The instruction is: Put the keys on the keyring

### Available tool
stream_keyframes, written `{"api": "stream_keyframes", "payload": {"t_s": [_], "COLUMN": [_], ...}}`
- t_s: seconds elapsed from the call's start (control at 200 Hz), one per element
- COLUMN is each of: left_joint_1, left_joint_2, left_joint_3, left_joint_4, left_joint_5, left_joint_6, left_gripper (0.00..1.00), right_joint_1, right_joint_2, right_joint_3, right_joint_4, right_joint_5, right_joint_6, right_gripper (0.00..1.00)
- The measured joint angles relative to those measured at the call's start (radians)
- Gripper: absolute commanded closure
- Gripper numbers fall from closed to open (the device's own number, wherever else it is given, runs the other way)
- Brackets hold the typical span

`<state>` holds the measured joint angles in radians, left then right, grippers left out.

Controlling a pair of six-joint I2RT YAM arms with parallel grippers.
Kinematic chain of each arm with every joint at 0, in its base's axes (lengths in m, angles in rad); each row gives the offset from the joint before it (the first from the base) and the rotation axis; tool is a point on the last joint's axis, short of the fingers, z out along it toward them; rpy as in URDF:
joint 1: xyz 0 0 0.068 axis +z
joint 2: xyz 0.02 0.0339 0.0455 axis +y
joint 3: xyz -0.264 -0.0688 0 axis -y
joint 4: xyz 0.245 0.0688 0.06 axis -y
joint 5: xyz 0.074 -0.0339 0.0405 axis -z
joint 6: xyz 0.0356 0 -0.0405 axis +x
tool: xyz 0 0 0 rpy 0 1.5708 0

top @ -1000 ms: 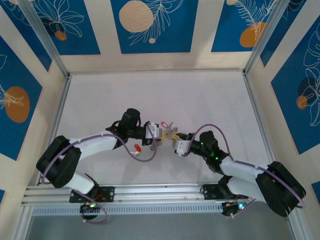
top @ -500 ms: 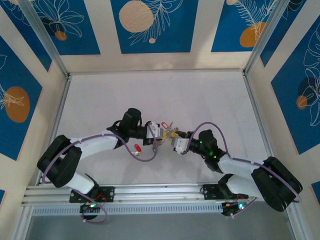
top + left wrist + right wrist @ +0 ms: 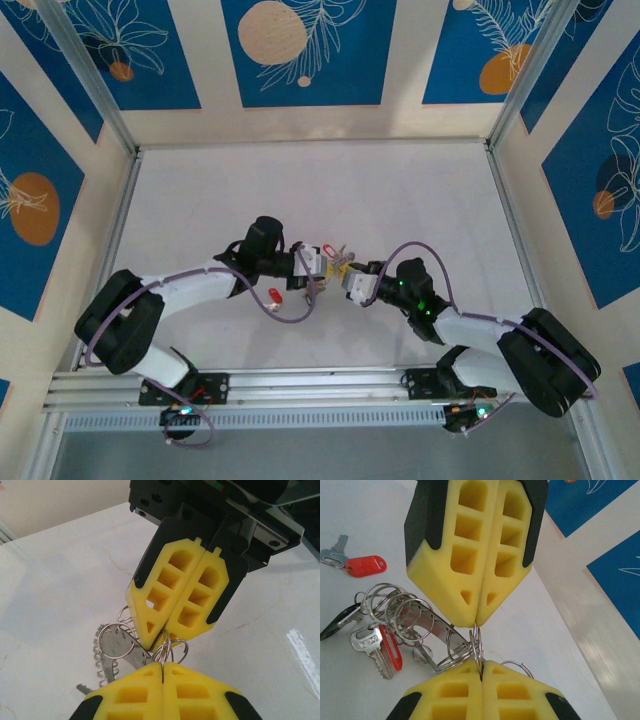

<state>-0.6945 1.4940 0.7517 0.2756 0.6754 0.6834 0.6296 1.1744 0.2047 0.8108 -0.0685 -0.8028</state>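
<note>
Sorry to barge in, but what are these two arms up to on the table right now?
The two arms meet tip to tip over the middle of the table. The left gripper and the right gripper are both shut, each pinching thin wire loops of the keyring. A key with a red head lies by the rings; a red-tagged key lies loose nearby.

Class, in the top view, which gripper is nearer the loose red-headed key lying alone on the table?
Left. The key lies close behind the left gripper, beside its wrist; the right gripper is farther, facing the left across the keyring both pinch.
</note>
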Motion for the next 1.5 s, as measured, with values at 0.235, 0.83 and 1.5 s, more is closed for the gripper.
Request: {"api": "stream_keyframes", "payload": {"t_s": [0.235,0.83,1.5], "left_joint_1": [0.01,0.018,0.015], "left_joint_2": [-0.001,0.027,0.061], "left_joint_3": [0.002,0.002,0.004], "left_joint_4": [0.018,0.05,0.09], "left_joint_5": [-0.014,-0.052,-0.09], "left_joint_6": [0.007,0.007,-0.065], "left_gripper": [1.0,1.0,0.87], "right_joint_1": [-0.047,-0.084,-0.12], "right_joint_2": [-0.063,-0.092,-0.029], "right_joint_3": [-0.02,-0.028,0.008], "right_joint_4": [-0.023,-0.041,-0.126], "right_joint_5": [-0.042,-0.112,-0.142], "right_joint_6": [0.019,0.046,0.08], "right_gripper": [1.0,1.0,1.0]}}
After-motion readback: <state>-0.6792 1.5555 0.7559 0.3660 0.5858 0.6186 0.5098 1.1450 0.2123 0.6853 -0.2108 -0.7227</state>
